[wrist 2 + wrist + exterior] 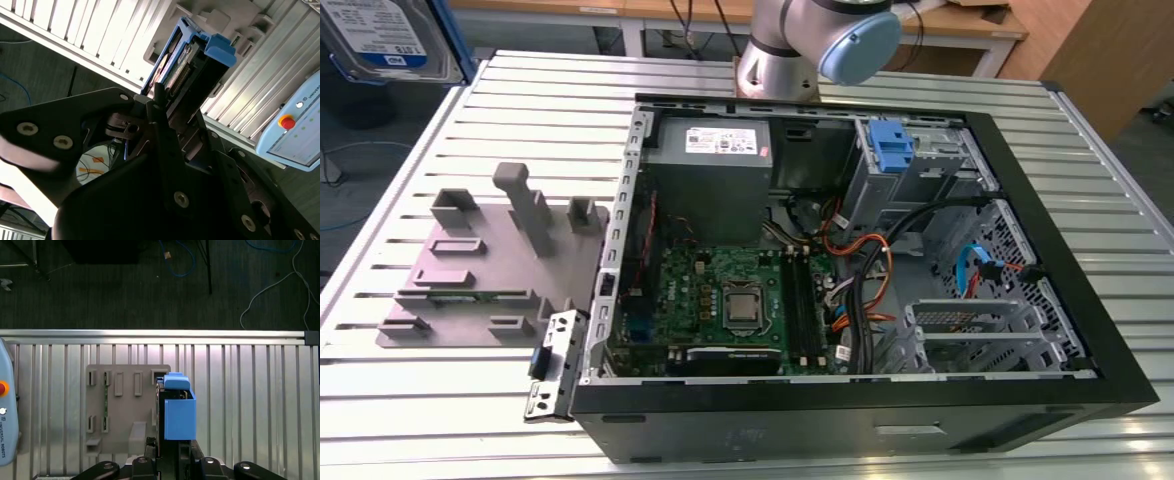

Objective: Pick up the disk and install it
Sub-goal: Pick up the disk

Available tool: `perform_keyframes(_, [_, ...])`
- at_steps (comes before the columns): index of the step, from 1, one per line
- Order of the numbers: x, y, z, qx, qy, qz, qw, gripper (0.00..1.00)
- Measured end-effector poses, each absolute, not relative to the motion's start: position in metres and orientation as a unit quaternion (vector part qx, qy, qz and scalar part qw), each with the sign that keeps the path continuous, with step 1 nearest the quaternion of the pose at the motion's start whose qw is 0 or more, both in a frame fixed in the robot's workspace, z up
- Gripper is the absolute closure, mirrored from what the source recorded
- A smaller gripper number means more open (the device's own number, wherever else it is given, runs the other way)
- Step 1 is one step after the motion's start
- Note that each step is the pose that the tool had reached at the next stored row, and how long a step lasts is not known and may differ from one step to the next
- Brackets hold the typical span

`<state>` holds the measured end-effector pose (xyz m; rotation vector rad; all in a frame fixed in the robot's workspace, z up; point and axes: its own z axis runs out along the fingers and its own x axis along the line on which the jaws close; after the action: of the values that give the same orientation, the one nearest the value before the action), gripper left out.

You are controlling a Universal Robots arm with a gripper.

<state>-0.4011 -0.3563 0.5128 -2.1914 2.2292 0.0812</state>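
Above the edge of the grey fixture plate (120, 410) on the tabletop (250, 390), the end effector (170, 450) is clamped on the disk (178, 417), which hangs lifted clear. Pickup looks complete. Installation into the open computer case (1067, 330), on the exterior view's right, remains.

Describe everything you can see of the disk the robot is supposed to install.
The disk is a flat silver-metal drive framed by blue plastic rails, with a blue tab at its far end. The exterior view shows its white-and-blue label. In the second wrist view a circuit-board edge shows between the rails. The gripper has its jaws shut on one end, holding it in the air above the grey fixture plate and slatted table; nothing else touches it.
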Motion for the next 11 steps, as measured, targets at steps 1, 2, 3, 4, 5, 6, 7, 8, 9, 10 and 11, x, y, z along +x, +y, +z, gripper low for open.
perform_keyframes(1, [-0.4,-0.356,0.513,-0.701,0.713,0.026,0.007,0.65])
perform_keyframes(2, [-0.398,-0.356,0.513,-0.701,0.713,0.026,0.007,0.65])
perform_keyframes(3, [-0.396,-0.356,0.513,-0.701,0.713,0.026,0.007,0.65])
perform_keyframes(4, [-0.394,-0.356,0.513,-0.701,0.713,0.026,0.007,0.65])
perform_keyframes(5, [-0.392,-0.356,0.513,-0.701,0.713,0.026,0.007,0.65])
perform_keyframes(6, [-0.39,-0.356,0.513,-0.701,0.713,0.026,0.007,0.65])
perform_keyframes(7, [-0.388,-0.356,0.513,-0.701,0.713,0.026,0.007,0.65])
perform_keyframes(8, [-0.386,-0.356,0.513,-0.701,0.713,0.026,0.007,0.65])
perform_keyframes(9, [-0.384,-0.356,0.513,-0.701,0.713,0.026,0.007,0.65])
perform_keyframes(10, [-0.383,-0.356,0.513,-0.701,0.713,0.026,0.007,0.65])
perform_keyframes(11, [-0.382,-0.356,0.513,-0.701,0.713,0.026,0.007,0.65])
